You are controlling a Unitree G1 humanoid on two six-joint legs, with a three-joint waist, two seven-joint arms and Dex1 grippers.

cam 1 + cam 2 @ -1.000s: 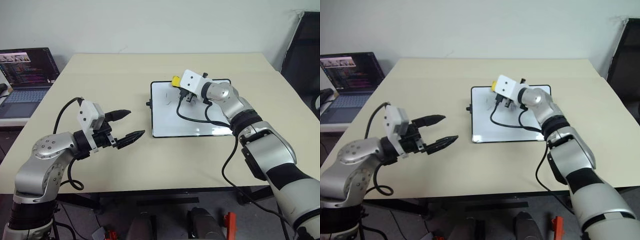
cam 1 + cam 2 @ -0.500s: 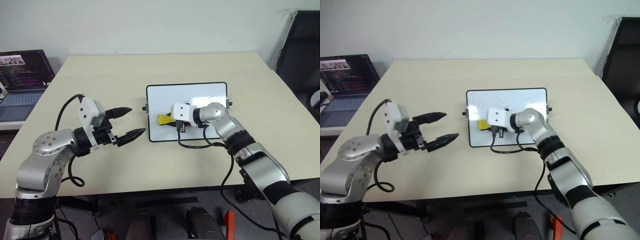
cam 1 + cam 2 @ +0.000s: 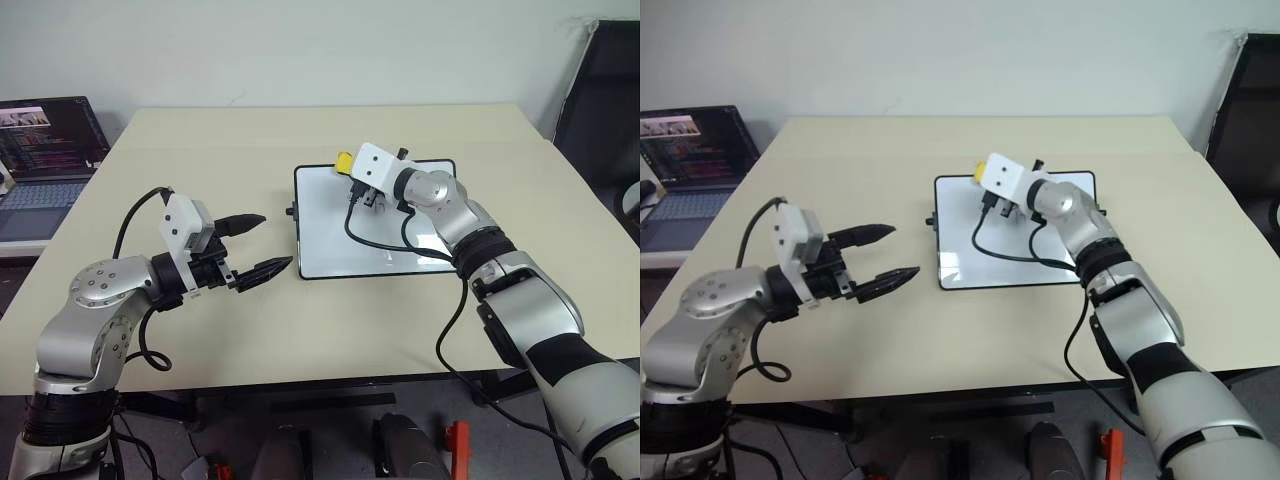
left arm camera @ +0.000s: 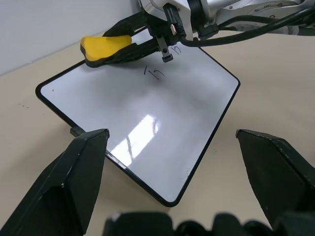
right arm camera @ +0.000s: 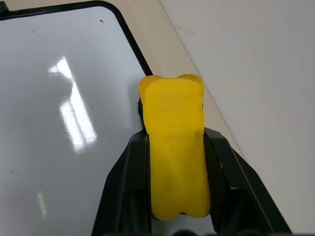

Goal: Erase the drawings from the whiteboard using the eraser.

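Left wrist view: eraser (image 4: 106,46), yellow, clamped between the right gripper (image 3: 352,172) fingers at the whiteboard's (image 3: 340,240) far left corner, long axis pointing out past that corner; drawings (image 4: 165,64), thin scribbles, lie on the board just behind the eraser, toward the arm's wrist, so the next stroke likely draws back across them. Left gripper (image 3: 255,245), jaws apart and empty, hovers beside the whiteboard's left edge; laptop (image 3: 45,150) well off left, nothing obstructing.

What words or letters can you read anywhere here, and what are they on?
Whiteboard: drawings are letter-like scribbles, no clear word.
Laptop screen: lines of text, too small to read.
Eraser: no text.
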